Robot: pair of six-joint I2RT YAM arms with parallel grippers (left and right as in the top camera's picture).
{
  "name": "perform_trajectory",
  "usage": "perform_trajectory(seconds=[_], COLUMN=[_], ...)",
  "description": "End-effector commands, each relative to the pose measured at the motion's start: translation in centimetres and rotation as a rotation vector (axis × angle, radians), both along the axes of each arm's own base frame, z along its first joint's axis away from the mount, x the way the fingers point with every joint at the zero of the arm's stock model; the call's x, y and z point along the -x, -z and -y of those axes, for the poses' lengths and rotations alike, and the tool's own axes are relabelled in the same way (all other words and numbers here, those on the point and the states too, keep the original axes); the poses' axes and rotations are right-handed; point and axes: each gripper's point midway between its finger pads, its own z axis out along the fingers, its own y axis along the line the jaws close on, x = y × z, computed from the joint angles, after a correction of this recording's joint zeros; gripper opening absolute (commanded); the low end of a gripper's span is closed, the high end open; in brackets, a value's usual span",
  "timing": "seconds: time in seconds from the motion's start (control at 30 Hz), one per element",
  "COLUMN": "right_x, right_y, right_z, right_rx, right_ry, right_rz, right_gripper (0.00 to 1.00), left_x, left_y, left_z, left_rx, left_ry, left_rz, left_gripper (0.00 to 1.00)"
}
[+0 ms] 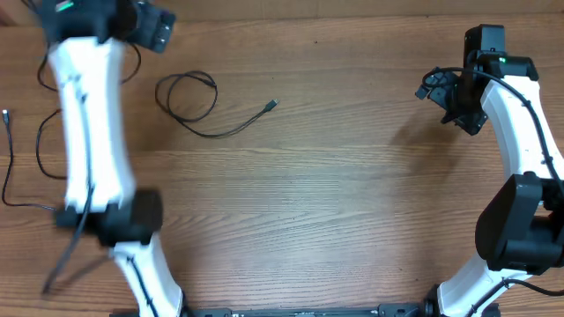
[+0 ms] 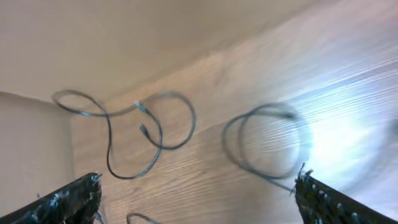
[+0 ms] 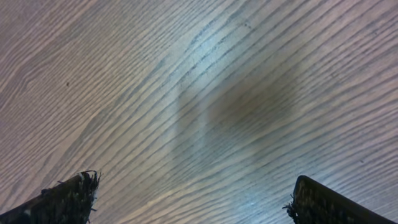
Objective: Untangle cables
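- My left gripper [image 2: 199, 180] hangs at about 11 o'clock over the table [image 1: 335, 194]. Its fingers are spread as wide as they go and nothing is between them.
- My right gripper [image 3: 194, 180] waits near 2 o'clock, also spread wide and empty. Its camera sees only bare wood, so I judge it parked clear of the work.
- The cables are all on my left half of the table and look apart from one another.
- The looped cable [image 1: 210, 135] lies around 10 o'clock. It is a loose coil with its tail running out toward 3 o'clock and ending in a small plug, and no other cord crosses it.
- Past my left arm [image 1: 84, 132], toward 9 o'clock, thinner cords [image 2: 109, 146] curl in open loops near the table edge.
- My left wrist view is blurred, so I cannot say for sure whether those loops cross themselves or merely lie close together.
- I judge the separating nearly done. With both hands spread and lifted, the cords can lie slack where they are without being dragged back together.
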Motion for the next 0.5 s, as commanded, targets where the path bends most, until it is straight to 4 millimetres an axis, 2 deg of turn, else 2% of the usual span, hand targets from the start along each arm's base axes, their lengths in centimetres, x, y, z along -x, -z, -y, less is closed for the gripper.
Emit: perform_trajectory(seconds=[0.0, 0.07, 0.17, 0.2, 0.23, 0.47], right_x=[-0.2, -0.2, -0.2, -0.2, -0.2, -0.2], right_y=[-0.7, -0.7, -0.7, -0.7, -0.7, -0.7], right_z=[0.1, 0.1, 0.1, 0.1, 0.1, 0.1], right_rx=[0.013, 0.013, 0.013, 0.013, 0.013, 0.013], right_ry=[-0.001, -0.001, -0.001, -0.001, -0.001, -0.001], right_rz=[0.018, 0.018, 0.018, 0.018, 0.018, 0.018], right_gripper=[1.00, 1.00, 1.00, 1.00, 1.00, 1.00], left_x=[7.2, 10.3, 14.3, 16.6, 18.0, 25.7], left_y=[-8.4, -10.4, -12.2, -12.9, -13.3, -16.2], left_z=[1.9, 1.6, 1.6, 1.9, 2.1, 2.9], left_rx=[0.243, 0.291, 0.306, 0.306, 0.307, 0.302], left_ry=[0.023, -0.022, -0.044, -0.042, -0.040, -0.030], left_rz=[0.160, 0.191, 0.219, 0.227, 0.232, 0.343], left_gripper=[0.99, 1.00, 1.00, 1.00, 1.00, 1.00])
